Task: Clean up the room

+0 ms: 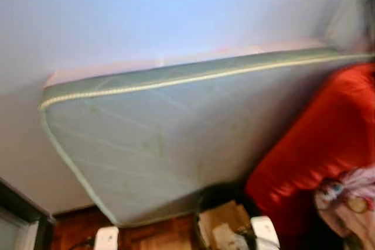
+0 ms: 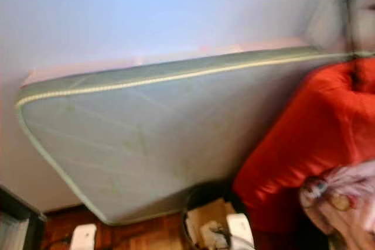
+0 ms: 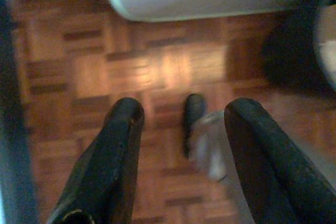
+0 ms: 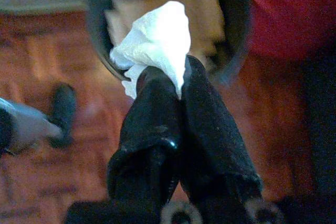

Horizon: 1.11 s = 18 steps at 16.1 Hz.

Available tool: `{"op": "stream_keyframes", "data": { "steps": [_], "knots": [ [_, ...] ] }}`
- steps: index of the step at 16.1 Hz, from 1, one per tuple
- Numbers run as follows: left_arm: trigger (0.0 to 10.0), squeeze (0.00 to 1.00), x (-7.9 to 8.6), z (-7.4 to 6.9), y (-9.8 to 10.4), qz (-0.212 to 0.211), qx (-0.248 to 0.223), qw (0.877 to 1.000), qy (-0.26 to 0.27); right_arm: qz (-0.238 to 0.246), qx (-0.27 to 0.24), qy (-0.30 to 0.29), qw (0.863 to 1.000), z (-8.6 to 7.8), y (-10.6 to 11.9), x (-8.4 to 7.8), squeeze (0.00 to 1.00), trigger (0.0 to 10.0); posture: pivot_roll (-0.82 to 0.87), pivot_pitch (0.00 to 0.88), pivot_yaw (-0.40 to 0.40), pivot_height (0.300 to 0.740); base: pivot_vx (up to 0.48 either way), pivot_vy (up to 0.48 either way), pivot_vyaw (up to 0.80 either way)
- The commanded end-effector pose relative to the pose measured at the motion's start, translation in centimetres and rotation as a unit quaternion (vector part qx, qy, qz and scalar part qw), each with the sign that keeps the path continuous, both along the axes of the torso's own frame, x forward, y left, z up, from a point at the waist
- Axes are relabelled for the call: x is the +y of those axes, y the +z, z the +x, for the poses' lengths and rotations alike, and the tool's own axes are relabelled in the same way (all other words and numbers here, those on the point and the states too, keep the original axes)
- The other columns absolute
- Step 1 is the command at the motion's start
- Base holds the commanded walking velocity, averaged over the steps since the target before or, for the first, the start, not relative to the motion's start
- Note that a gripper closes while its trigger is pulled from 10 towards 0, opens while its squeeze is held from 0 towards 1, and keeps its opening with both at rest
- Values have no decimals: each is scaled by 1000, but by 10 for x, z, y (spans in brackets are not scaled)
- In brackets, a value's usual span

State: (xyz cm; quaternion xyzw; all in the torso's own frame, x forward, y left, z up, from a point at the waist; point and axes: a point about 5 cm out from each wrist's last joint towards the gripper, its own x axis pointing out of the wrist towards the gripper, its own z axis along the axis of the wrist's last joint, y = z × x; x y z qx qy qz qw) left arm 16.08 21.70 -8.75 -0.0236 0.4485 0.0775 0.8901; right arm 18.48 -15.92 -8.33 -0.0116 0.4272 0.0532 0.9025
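Right wrist view looks down the right gripper, whose two black fingers are pressed together on a crumpled white tissue. The tissue sticks out past the fingertips and hangs directly over the mouth of a dark round bin, which already has some pale brown paper or cardboard in it. The arm points down at the bin, with parquet floor showing beside it and a red cover just past the rim.

In the left wrist view the left gripper also points down at the floor, its fingers spread wide apart with nothing between them. Below it, one of the robot's dark feet can be made out, blurred.

The head views are blurred. A pale green mattress leans tilted against a light wall, its lower corner reaching the floor. The bin stands at the foot of the mattress, just beside the red cover, which drapes over something bulky on the right. A bundle of patterned fabric lies against the red cover at the lower right.
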Motion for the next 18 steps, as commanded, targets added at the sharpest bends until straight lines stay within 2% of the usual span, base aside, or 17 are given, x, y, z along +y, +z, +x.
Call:
{"op": "stream_keyframes", "data": {
  "steps": [1, 5, 8, 10, 13, 15, 18],
  "knots": [
    [10000, 0, -5, 6, 2, -6, -7, 1000, -6, -11, 18, -12, 1000, -14, -5, -15, 0, 10000, 42, 0, -6, 740, 255, 0, 0],
    [10000, 0, -5, 6, 2, -3, -9, 1000, -6, -20, 18, 2, 1000, -17, -6, -17, 0, 10000, 41, 0, -8, 740, 126, 0, 0],
    [10000, 0, -5, 9, 4, 0, -30, 1000, -4, -12, 2, 17, 1000, -11, -3, -12, 0, 10000, 38, 0, -10, 740, 0, 0, 0],
    [10000, 0, -6, 11, 6, -5, -55, 998, 5, -4, -26, 23, 999, 2, 3, -6, 0, 10000, 46, 0, -14, 740, 0, 0, 0],
    [10000, 0, -5, 14, 11, -11, -102, 994, 25, 29, -103, 36, 994, 37, 25, 10, 0, 10000, 37, 0, -12, 740, 0, 0, 0],
    [10000, 0, -6, 16, 14, -20, -127, 991, 23, 48, -136, 29, 989, 51, 35, 15, 0, 10000, 43, 0, -16, 740, 0, 0, 0],
    [10000, 0, -7, 18, 17, -26, -148, 989, 13, 65, -150, 21, 986, 56, 39, 19, 0, 10000, 47, 0, -17, 740, 0, 0, 0]
  ]
}}
